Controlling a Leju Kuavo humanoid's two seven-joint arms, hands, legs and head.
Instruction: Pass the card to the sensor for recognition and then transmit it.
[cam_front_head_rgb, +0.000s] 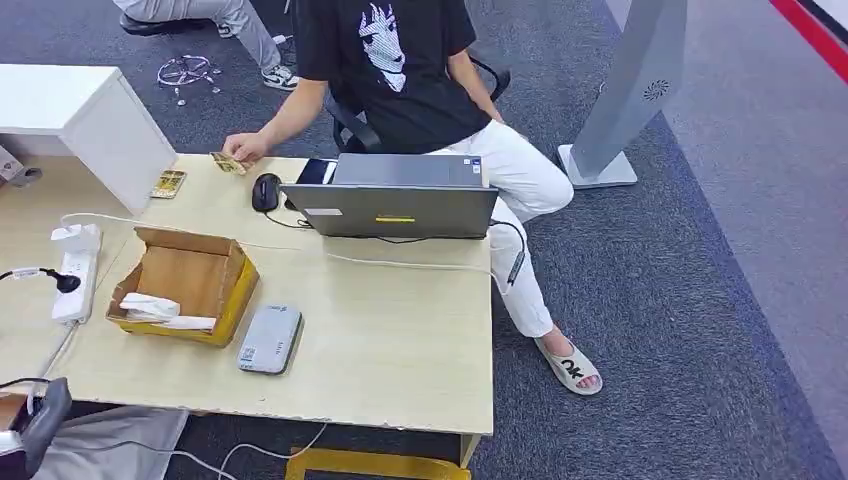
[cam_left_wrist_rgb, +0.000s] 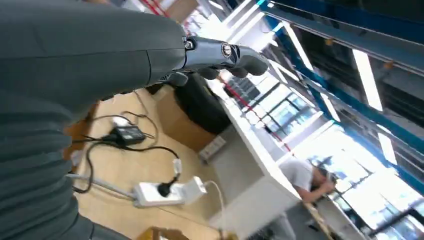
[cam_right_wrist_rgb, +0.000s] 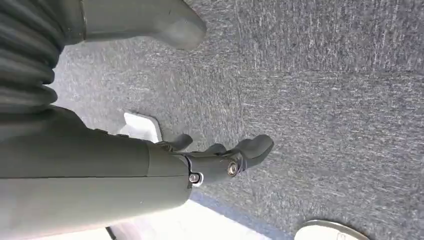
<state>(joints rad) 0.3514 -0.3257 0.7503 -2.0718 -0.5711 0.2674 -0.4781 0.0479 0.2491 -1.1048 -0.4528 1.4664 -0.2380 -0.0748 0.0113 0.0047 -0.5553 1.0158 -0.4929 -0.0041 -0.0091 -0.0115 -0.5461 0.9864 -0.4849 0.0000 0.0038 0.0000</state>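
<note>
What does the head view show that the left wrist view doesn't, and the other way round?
Head view alone: the person's hand holding the card at the far table edge, the laptop, the mouse, the cardboard box and the grey sensor beside it. Left wrist view alone: most of the left hand, holding nothing, fingers extended, plus a black adapter and ceiling lights. Both share the wooden table and the white power strip with a black plug in it.
</note>
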